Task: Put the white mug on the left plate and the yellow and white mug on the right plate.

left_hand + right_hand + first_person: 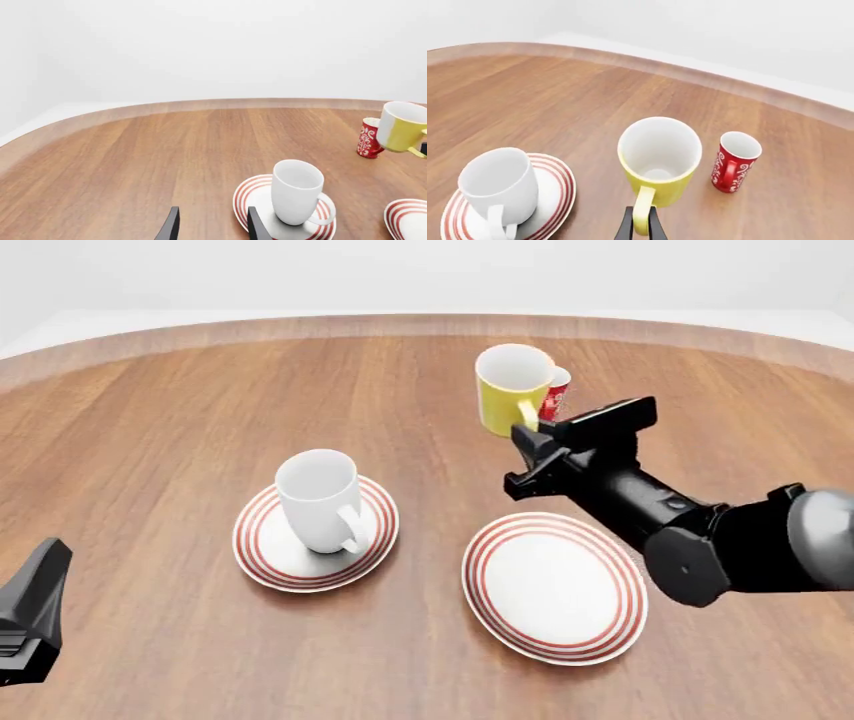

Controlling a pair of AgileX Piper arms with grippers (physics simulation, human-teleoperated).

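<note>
The white mug [320,500] stands upright on the left plate [264,558], handle toward the camera. My right gripper [534,430] is shut on the handle of the yellow and white mug [511,390] and holds it above the table, behind the empty right plate [554,585]. In the right wrist view the fingers [627,225] pinch the yellow handle [640,210]. My left gripper [212,214] is open and empty, well to the left of the left plate [248,196] and the white mug [297,192]. It shows at the front view's lower left corner [40,585].
A slim red cup with white script [558,395] stands on the table just behind the yellow mug; it also shows in the right wrist view [734,161] and the left wrist view [368,138]. The table's curved far edge [427,325] runs across the back.
</note>
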